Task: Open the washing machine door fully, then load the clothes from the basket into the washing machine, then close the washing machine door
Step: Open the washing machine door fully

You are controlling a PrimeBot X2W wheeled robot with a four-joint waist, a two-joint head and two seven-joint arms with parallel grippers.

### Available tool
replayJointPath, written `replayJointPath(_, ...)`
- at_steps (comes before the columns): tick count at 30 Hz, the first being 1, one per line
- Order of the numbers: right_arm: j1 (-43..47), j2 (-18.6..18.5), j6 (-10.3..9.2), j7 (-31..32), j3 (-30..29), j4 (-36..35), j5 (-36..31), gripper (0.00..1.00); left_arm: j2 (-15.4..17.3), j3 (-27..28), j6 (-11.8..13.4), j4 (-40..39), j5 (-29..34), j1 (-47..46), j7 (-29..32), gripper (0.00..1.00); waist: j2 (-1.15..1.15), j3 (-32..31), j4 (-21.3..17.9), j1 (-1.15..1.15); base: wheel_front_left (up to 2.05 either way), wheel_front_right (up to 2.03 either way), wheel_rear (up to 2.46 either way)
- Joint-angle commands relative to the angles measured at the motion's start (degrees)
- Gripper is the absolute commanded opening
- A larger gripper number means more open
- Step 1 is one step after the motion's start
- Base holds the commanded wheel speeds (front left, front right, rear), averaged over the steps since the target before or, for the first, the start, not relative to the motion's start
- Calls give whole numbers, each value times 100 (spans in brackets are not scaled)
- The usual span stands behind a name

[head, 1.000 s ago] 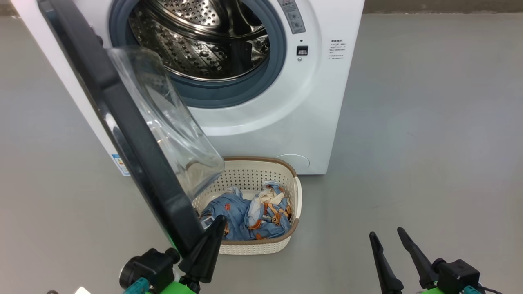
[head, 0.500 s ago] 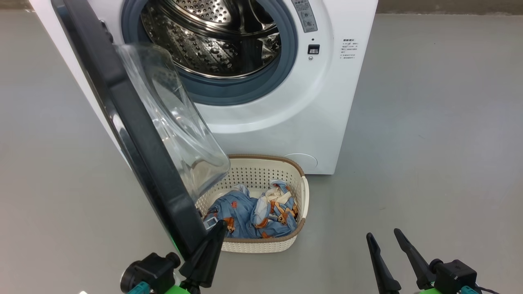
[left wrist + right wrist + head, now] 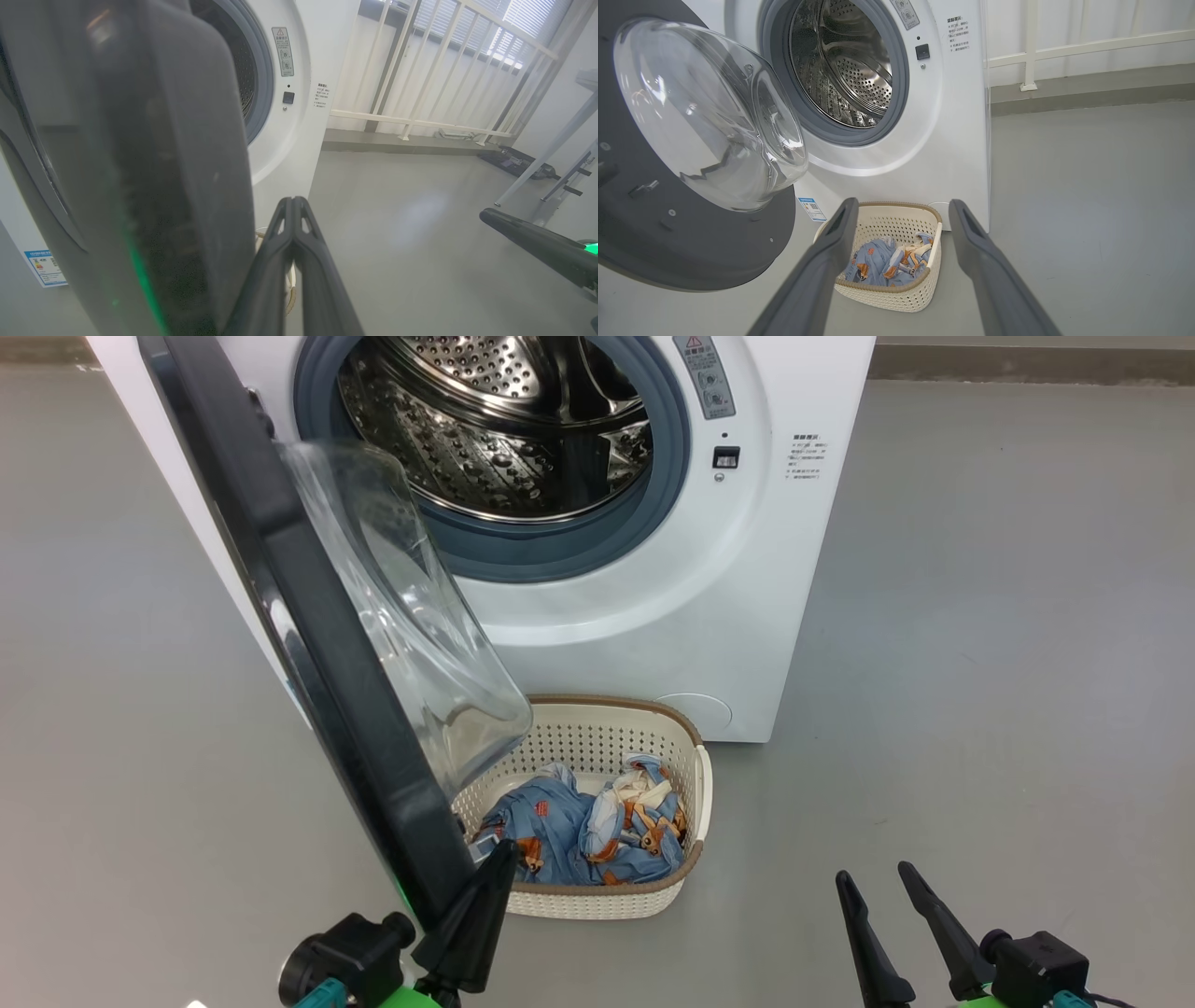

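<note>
Head view: the large round washing machine door [image 3: 317,644], a glossy black rim around a clear bulging glass bowl, stands out from the big white front-loading washing machine [image 3: 653,644]. Its bowl overhangs the left end of the small cream perforated plastic basket [image 3: 588,747], which sits on the grey floor [image 3: 980,663] just in front of the machine. I judge the door not yet fully open, so a reach for the clothes could strike the bowl. The dark left fingers [image 3: 467,919] are clenched on nothing, tip at the rim's lower edge. They may slide off so slick a rim, and the door might then swing back. The right fingers [image 3: 870,947] are released, well apart from the basket

Left wrist view: the left fingers [image 3: 317,275] press together just beside the door's edge; I cannot tell whether they touch it

Right wrist view: the right fingers [image 3: 822,266] spread wide and empty. The blue fabric clothes [image 3: 878,266], printed with orange-brown figures and cream patches, lie crumpled low in the basket. They look soft and likely to trail over its brown rim when lifted
</note>
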Motion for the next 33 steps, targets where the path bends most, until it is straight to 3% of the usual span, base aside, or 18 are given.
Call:
replayJointPath(1, -186, -20, 52, -69, 165, -124, 76, 100, 83, 367, 20, -67, 59, -262, -32, 0, 0, 3, -2, 0, 0, 0, 0)
replayJointPath(22, -148, -20, 52, -69, 204, -45, 85, 100, 25, 310, 20, -44, 135, -406, -32, 0, 0, -24, -104, 0, 0, 0, 0)
replayJointPath(33, -99, -20, 52, -69, 198, -53, 121, 100, 23, 601, 20, -69, 252, -146, -32, 0, 0, -113, 152, 0, 0, 0, 0)
